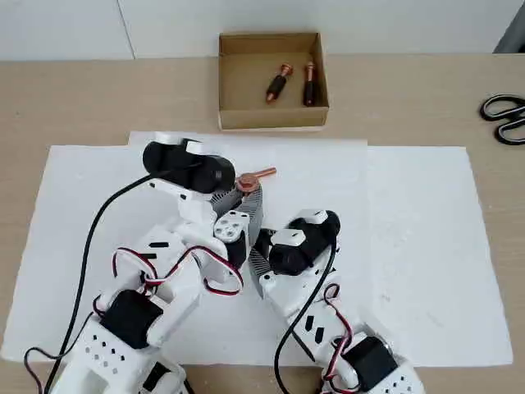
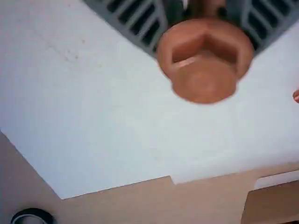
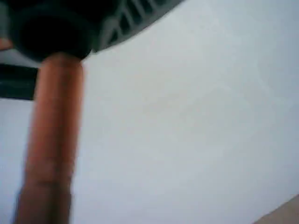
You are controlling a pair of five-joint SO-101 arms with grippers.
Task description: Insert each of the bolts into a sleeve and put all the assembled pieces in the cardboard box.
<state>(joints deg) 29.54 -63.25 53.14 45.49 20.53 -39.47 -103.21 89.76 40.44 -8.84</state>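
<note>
The left gripper point(image 1: 244, 193) is seen closed on a bolt point(image 1: 261, 175), clamped at its head, with the shank running down between the fingers. At 6 o'clock from that bolt, partly hidden beneath the left arm, the right gripper point(image 3: 46, 25) is found with its fingers closed on a black sleeve point(image 3: 51, 42). In the right wrist view a copper shank point(image 3: 51, 130) is seen against the sleeve's mouth. How far it has entered, and whether it is the same bolt, cannot be told.

The step in hand is judged to be the mating of bolt and sleeve. The sleeve should be held firm and kept still while the bolt is brought in. The two axes should be lined up before any push is made, since a tilted shank is likely to jam at the mouth. The bolt should be eased in slowly until the head is seated. The grip at the head should not be loosened before that.

At 12 o'clock the cardboard box point(image 1: 271, 119) is seen with two assembled pieces point(image 1: 279, 82) lying in it.
</note>
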